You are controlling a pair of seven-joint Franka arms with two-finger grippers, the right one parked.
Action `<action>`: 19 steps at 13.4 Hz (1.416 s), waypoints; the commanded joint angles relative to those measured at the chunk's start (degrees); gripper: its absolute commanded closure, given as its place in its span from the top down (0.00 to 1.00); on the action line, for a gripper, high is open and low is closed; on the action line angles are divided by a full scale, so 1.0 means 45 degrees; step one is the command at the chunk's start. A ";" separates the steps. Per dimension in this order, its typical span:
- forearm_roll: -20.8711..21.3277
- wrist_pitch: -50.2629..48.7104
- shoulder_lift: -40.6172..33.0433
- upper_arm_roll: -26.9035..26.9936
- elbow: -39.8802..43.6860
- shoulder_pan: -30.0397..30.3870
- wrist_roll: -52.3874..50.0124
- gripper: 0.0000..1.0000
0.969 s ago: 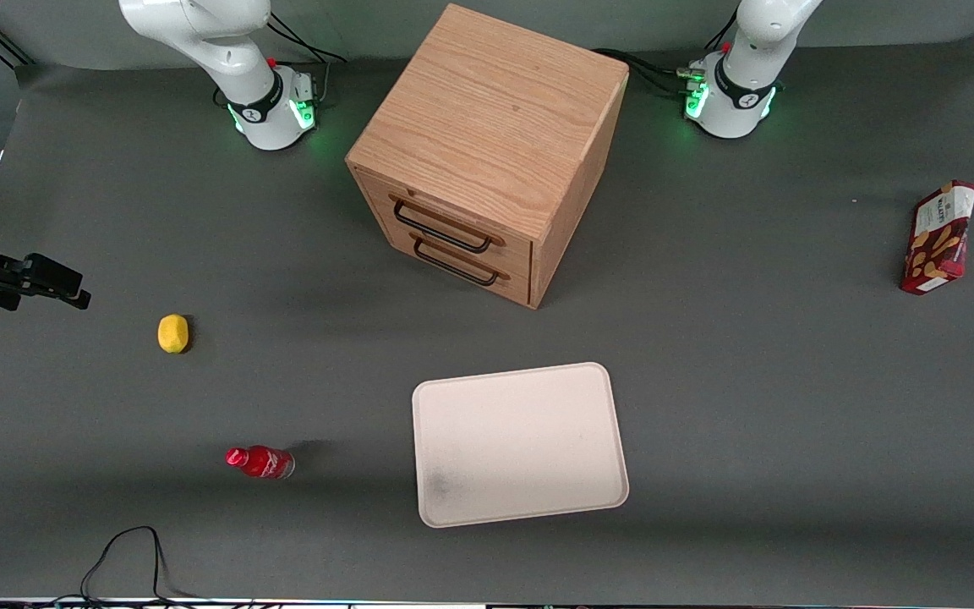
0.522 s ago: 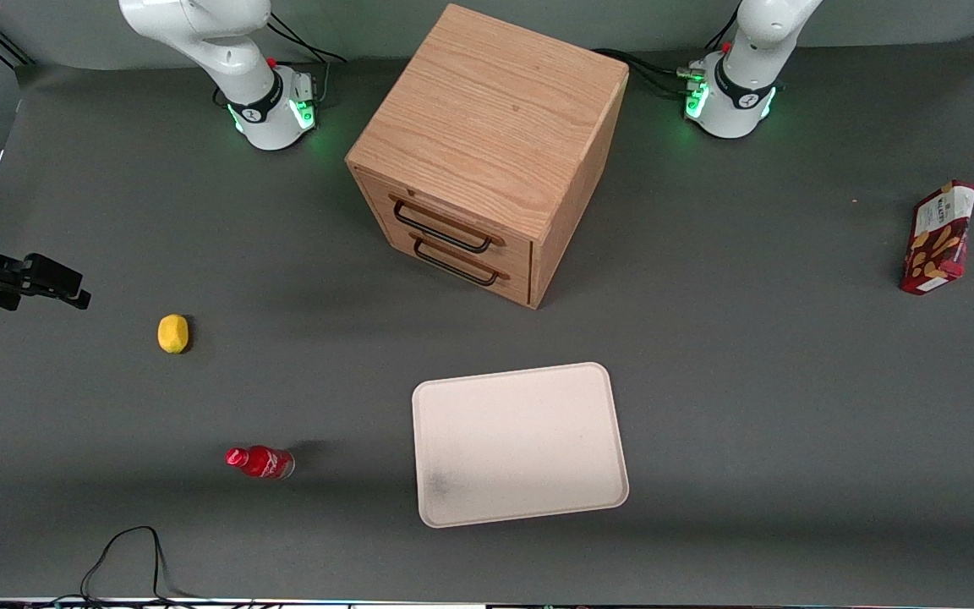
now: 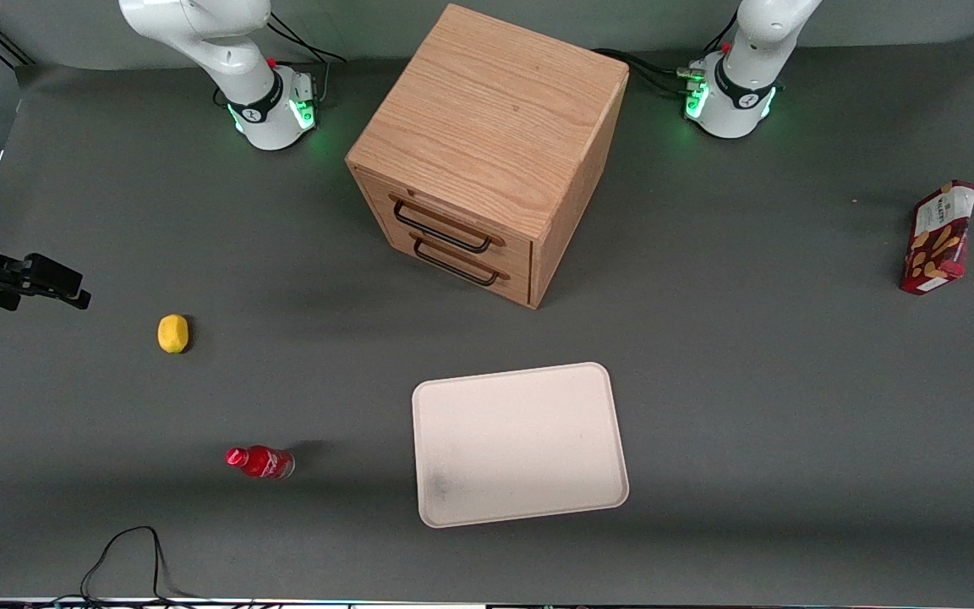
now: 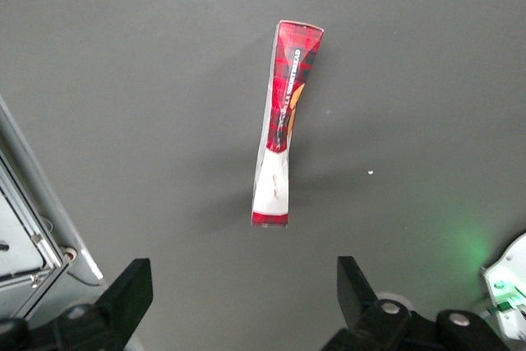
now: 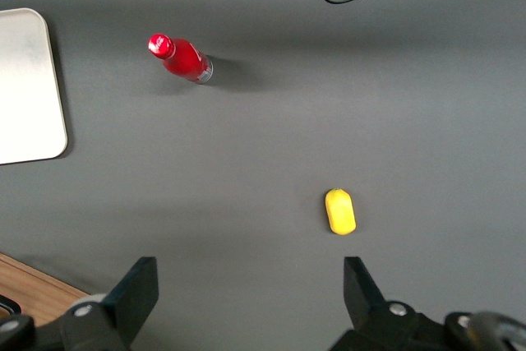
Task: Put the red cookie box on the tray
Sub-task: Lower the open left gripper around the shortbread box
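Going by the front view against the moments before, nothing on the desk [image 3: 749, 381] has shifted: the tray [image 3: 519, 444] lies bare in front of the wooden drawer cabinet [image 3: 487, 152], and the red cookie box [image 3: 938, 238] rests far toward the working arm's end, well apart from the cabinet. From its wrist view, the left gripper [image 4: 240, 297] hangs high above the box, fingers [image 4: 131, 289] spread wide, holding nothing. I judge the descent has already begun.

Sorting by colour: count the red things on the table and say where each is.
2. The red cookie box lies toward the working arm's end, under the open gripper. The red bottle lies beside the tray.
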 commanded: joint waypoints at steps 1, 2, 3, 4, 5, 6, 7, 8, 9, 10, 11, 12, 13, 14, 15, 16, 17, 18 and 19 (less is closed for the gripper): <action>0.0106 0.1792 -0.0575 0.0019 -0.1822 -0.0145 0.0150 1.00; 0.0106 0.2397 -0.0536 0.0019 -0.2174 -0.0184 0.0130 1.00; 0.0086 0.2983 -0.0400 0.0019 -0.2467 -0.0359 0.0111 0.99; 0.0106 0.3453 -0.0109 0.0019 -0.2567 -0.0457 0.0111 0.99; 0.0106 0.3729 0.0223 0.0019 -0.2587 -0.0497 0.0091 0.99; 0.0106 0.4195 0.0535 0.0019 -0.2684 -0.0536 0.0091 0.99; 0.0106 0.4722 0.0770 0.0019 -0.2878 -0.0613 0.0091 0.99; 0.0106 0.5211 0.0947 0.0019 -0.3093 -0.0595 0.0111 0.99; 0.0106 0.5564 0.1200 0.0019 -0.3250 -0.0556 0.0111 0.98; 0.0106 0.5857 0.1415 0.0019 -0.3367 -0.0517 0.0111 0.98; 0.0106 0.6112 0.1630 0.0019 -0.3465 -0.0478 0.0111 0.98; 0.0086 0.6288 0.1826 0.0019 -0.3466 -0.0458 0.0091 0.98; 0.0086 0.6425 0.2060 0.0038 -0.3466 -0.0458 0.0072 0.98; 0.0086 0.6697 0.2352 0.0038 -0.3486 -0.0439 0.0072 0.98; 0.0086 0.6951 0.2626 0.0058 -0.3486 -0.0419 0.0052 0.98; 0.0086 0.7051 0.2783 0.0058 -0.3486 -0.0438 -0.0141 0.97; 0.0086 0.7052 0.2920 0.0058 -0.3486 -0.0438 -0.0375 0.96; 0.0086 0.7071 0.3057 0.0058 -0.3486 -0.0438 -0.0397 0.95; 0.0086 0.7090 0.3135 0.0058 -0.3467 -0.0438 -0.0397 0.93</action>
